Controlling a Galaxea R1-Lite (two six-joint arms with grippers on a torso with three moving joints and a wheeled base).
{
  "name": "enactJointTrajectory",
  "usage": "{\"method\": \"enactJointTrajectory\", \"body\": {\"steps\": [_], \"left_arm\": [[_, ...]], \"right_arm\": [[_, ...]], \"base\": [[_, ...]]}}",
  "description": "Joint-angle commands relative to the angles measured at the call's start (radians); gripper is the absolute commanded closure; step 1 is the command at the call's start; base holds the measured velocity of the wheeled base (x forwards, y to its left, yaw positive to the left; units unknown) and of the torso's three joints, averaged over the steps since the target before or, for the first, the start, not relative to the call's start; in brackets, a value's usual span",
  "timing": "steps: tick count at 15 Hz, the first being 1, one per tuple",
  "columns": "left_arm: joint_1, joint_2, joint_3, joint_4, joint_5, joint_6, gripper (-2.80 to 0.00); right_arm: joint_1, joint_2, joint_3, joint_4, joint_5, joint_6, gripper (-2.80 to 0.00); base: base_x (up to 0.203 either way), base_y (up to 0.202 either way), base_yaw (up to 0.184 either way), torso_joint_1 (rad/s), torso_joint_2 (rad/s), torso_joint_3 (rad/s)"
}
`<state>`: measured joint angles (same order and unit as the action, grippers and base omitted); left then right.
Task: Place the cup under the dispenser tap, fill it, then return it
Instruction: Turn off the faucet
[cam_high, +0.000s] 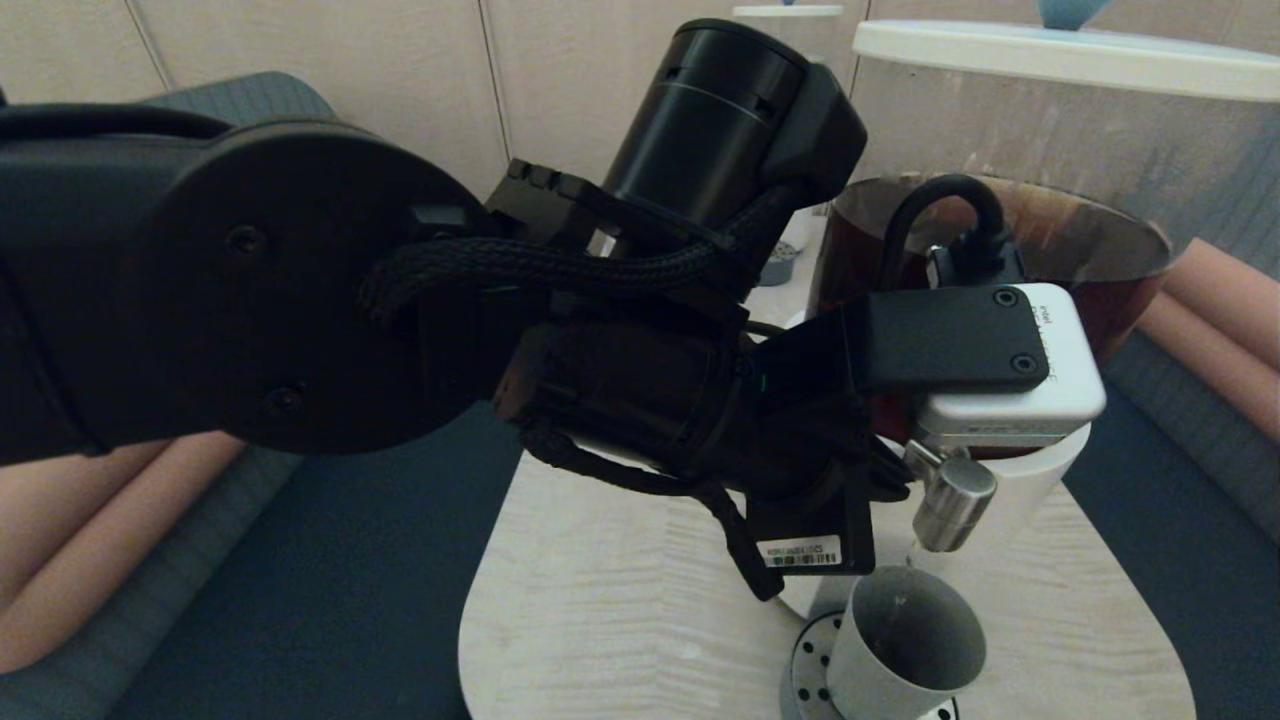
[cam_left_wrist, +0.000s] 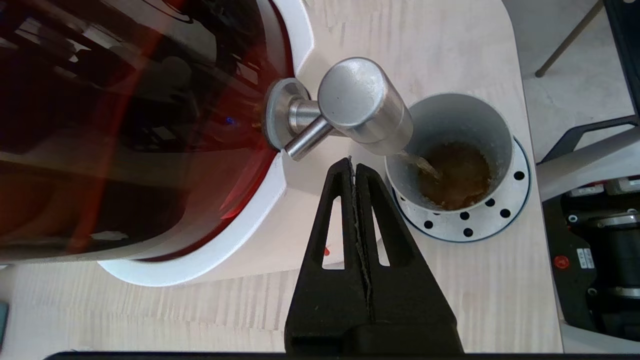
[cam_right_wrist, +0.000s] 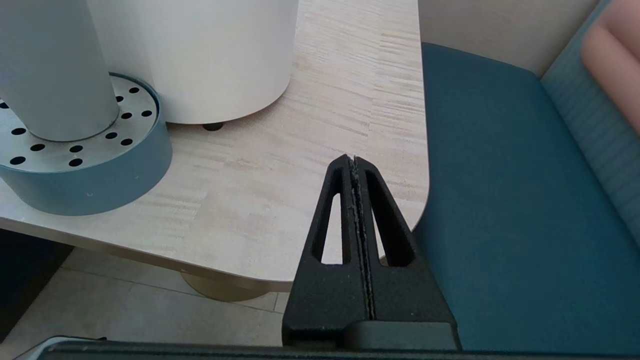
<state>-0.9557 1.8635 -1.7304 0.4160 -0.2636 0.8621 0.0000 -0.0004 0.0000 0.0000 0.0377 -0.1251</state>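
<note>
The grey cup (cam_left_wrist: 452, 150) stands on a round perforated drip tray (cam_left_wrist: 500, 220) under the brushed-steel dispenser tap (cam_left_wrist: 362, 105). A thin brown stream (cam_left_wrist: 422, 165) runs from the tap into the cup, which holds a little brown liquid. My left gripper (cam_left_wrist: 354, 162) is shut on nothing, its tips close beside the tap and the cup's rim; whether they touch is unclear. In the head view the left arm hides all but the tips of those fingers; the tap (cam_high: 955, 500) and the cup (cam_high: 905, 640) show below it. My right gripper (cam_right_wrist: 353, 159) is shut and empty over the table's corner, apart from the cup (cam_right_wrist: 55, 70).
The large dispenser (cam_high: 1050, 230) with dark liquid stands on a white base (cam_right_wrist: 215, 55). A smaller dispenser's lid (cam_high: 790, 12) shows behind. The light wooden table (cam_high: 620, 620) is ringed by teal bench seats (cam_right_wrist: 500, 200) with pink cushions (cam_high: 60, 560).
</note>
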Motion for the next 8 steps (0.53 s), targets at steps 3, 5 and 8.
{"method": "enactJointTrajectory", "body": {"steps": [3,5,8], "left_arm": [[0.000,0.013,-0.007,0.002,-0.002,0.006,0.00],[0.000,0.015,-0.014,0.001,-0.002,0.005,0.00],[0.000,0.031,-0.044,0.003,-0.002,0.006,0.00]], "right_arm": [[0.000,-0.006,0.009,0.000,0.001,-0.002,0.00],[0.000,-0.006,0.009,0.000,0.001,-0.001,0.00],[0.000,-0.006,0.009,0.000,0.001,-0.002,0.00]], "base": [[0.000,0.000,0.000,0.000,0.00,0.000],[0.000,0.000,0.000,0.000,0.00,0.000],[0.000,0.000,0.000,0.000,0.00,0.000]]}}
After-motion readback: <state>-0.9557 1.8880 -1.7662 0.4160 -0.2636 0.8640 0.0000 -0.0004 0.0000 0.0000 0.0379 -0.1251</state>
